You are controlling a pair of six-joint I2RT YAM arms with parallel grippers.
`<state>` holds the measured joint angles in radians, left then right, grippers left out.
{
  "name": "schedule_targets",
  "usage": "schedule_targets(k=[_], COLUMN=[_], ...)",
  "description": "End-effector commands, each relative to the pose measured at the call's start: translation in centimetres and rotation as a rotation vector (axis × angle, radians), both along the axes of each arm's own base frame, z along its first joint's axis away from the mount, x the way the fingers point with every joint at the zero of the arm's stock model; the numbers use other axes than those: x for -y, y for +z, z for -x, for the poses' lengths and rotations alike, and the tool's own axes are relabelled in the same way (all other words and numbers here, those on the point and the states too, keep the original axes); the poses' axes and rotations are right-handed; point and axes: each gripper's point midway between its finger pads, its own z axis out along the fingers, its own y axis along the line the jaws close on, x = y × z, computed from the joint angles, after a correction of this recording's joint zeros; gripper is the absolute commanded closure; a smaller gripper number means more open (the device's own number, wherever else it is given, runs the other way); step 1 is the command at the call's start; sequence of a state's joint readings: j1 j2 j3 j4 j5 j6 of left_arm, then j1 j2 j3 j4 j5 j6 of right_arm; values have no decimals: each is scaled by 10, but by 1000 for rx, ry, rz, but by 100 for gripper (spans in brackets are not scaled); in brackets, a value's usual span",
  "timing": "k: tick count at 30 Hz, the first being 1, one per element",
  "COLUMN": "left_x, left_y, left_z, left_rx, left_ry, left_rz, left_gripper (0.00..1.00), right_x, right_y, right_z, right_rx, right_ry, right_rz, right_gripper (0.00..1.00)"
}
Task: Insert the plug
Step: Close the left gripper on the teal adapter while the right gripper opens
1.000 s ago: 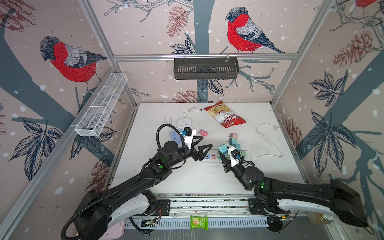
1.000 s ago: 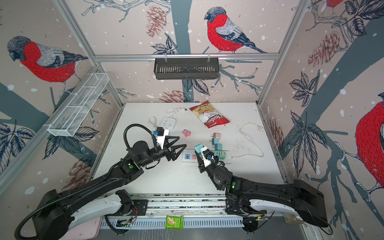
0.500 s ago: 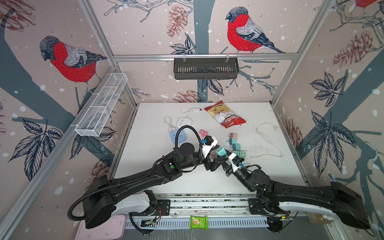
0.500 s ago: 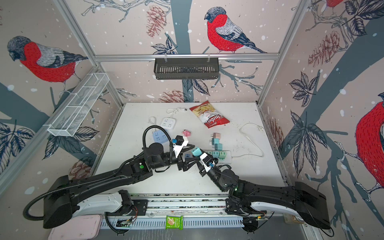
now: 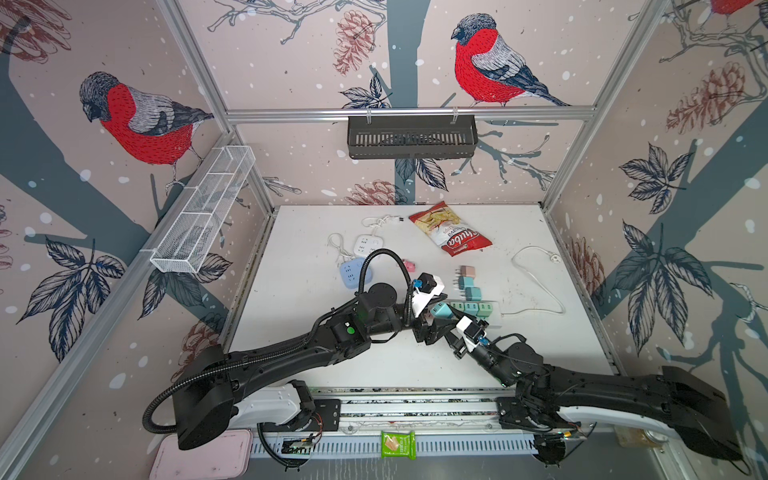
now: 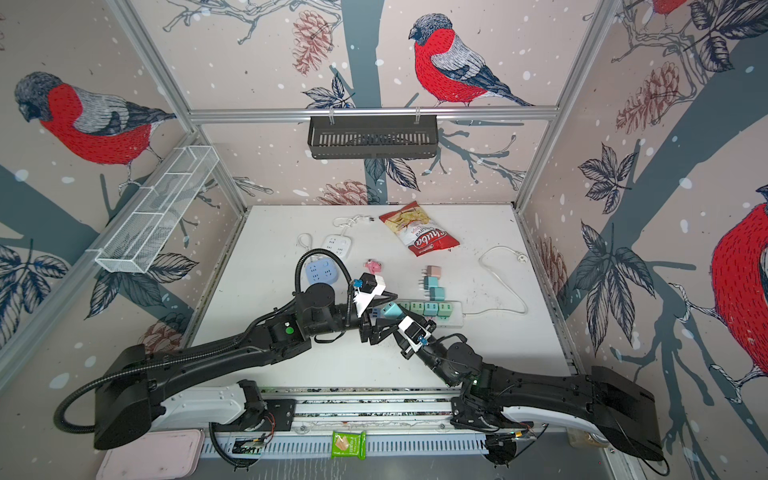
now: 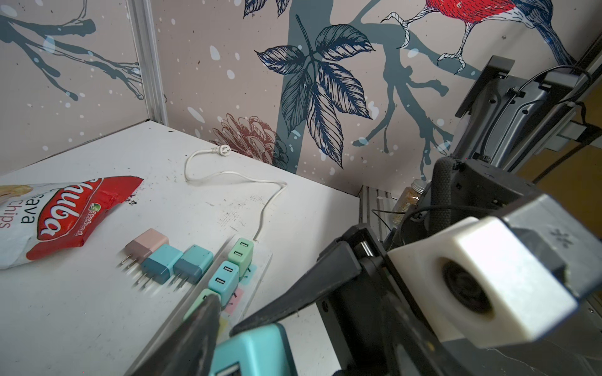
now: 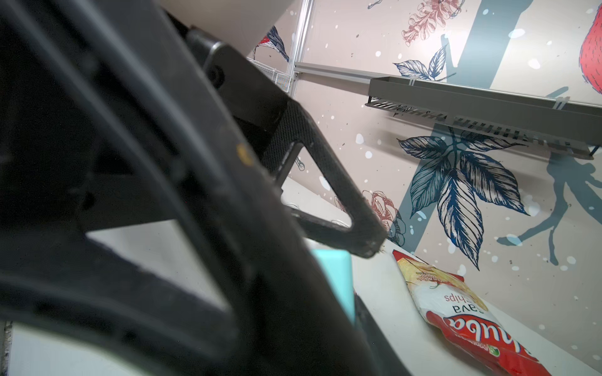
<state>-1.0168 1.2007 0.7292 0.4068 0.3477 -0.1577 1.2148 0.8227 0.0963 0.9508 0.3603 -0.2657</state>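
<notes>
Over the cordless end of the long white plastic power strip (image 5: 496,310), I have the small aqua-blue boxy charger plug (image 5: 441,310) clamped in the right gripper (image 6: 397,319), and as far as I can judge it is not yet seated. The left gripper (image 5: 437,319) has its fingers spread to either side of that same plug, and I can't tell whether they touch it. I read this as the alignment step, possibly a steadying or a re-grip between the two arms before the push. The plug's prongs are hidden from me in every view, so the next move calls for squaring them to a free socket, which I judge lies just beside the row of pastel green and aqua chargers (image 7: 224,276) seated on the strip, then pressing straight down. The strip is smooth and hard and looks light, with a thin limp white cord (image 7: 260,211) trailing off across the scuffed white tabletop (image 5: 311,324), so I expect it to skate unless one arm pins it. The plug is a glossy rounded cube with a USB slot showing in the left wrist view. Three loose chargers (image 7: 163,260), one dusty pink and two teal, lie beside the strip with bare flat metal prongs, and a crinkly red-and-white chip bag (image 5: 451,235) sits well apart
</notes>
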Motion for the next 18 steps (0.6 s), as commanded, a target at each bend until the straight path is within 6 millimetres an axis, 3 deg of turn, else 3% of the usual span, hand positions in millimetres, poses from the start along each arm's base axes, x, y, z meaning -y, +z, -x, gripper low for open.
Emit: schedule_targets(k=[1,6,11,15,18], left_x=[-5,-10,-1,4,3], left_y=[1,4,-2,-5,-4], left_z=[-7,-11,-6,-5,-3], left_rx=[15,21,2,-7,-2], left_ry=[54,91,36,21,14], left_rz=[-4,9,-13,-31,-26], left_gripper=[23,22,23,28,40], right_x=[8,15,13,18,18], right_y=[22,25,27,34,35], right_z=[2,6,9,8,8], right_rx=[48,69,86,101,106], right_ry=[-7,-5,15,-4,-3], right_rz=[-88,-109,-110,-135,-140], right_gripper=[86,86,86,87,87])
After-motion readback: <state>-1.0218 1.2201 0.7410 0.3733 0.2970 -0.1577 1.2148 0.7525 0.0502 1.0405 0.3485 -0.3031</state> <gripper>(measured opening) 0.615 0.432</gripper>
